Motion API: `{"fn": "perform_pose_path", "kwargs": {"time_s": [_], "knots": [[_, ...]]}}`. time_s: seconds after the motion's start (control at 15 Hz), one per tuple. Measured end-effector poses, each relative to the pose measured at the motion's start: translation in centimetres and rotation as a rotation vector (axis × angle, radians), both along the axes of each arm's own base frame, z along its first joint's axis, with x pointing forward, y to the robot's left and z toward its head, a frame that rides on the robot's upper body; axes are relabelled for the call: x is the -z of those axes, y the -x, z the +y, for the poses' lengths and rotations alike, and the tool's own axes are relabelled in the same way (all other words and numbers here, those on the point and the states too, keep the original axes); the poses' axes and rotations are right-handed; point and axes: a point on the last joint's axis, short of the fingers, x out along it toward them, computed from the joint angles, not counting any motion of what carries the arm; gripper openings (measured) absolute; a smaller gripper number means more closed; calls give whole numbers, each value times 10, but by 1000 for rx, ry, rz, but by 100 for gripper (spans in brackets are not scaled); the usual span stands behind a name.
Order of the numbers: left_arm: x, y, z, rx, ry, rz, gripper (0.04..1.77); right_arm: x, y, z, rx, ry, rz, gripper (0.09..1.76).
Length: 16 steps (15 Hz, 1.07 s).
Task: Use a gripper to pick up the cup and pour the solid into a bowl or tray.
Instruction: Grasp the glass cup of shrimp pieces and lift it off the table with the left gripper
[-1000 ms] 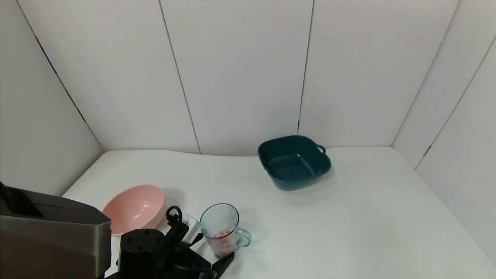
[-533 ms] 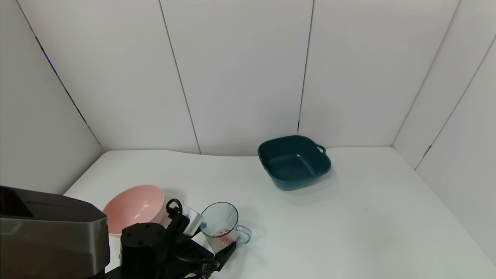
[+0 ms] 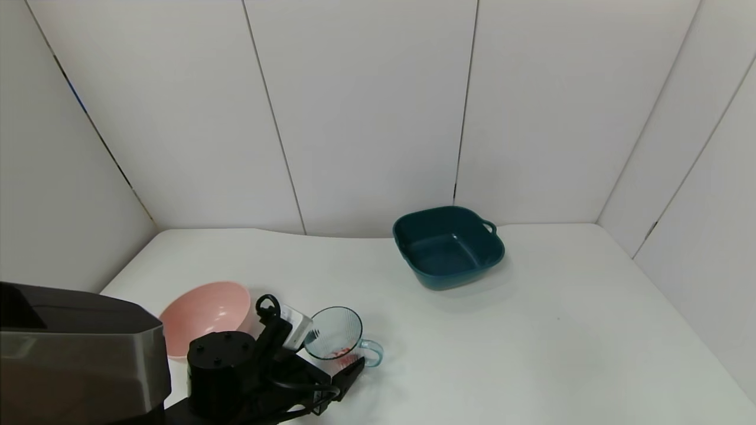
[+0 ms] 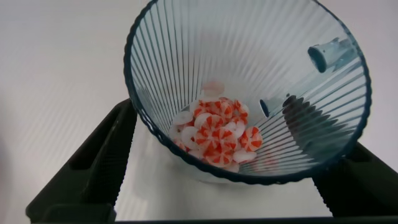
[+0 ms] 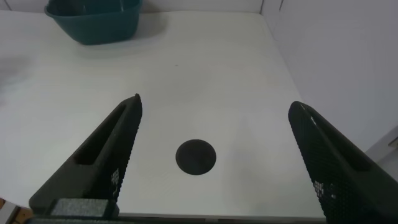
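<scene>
A: So, on the white table (image 3: 531, 330), where is everything?

B: Pink bowl (image 3: 204, 316) near left; left gripper (image 3: 322, 363) just right of it, fingers open around the tilted cup (image 3: 335, 341). Right gripper (image 5: 214, 155) idles, fingers wide.

A: Advice?

B: Carry the rim over the bowl before tipping further, slowly, so the candy pieces (image 4: 217, 132) don't spill short.

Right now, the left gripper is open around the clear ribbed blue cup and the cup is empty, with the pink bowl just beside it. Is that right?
Not quite: the clear ribbed blue cup is not empty. The left wrist view shows small red-and-white pieces at its bottom. The rest holds: the left gripper is open around it, beside the glossy pink round bowl.
</scene>
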Motion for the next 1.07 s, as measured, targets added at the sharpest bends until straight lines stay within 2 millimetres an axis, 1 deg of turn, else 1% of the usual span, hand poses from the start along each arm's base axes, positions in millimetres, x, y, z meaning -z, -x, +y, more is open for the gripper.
{"fn": "perform_pose_path", "kwargs": {"time_s": [0.4, 1.07], "knots": [[1, -3, -2, 1, 4, -6, 172, 0, 0, 0, 0, 0, -1, 171], [2, -3, -3, 11, 0, -3, 172, 0, 0, 0, 0, 0, -1, 171]]}}
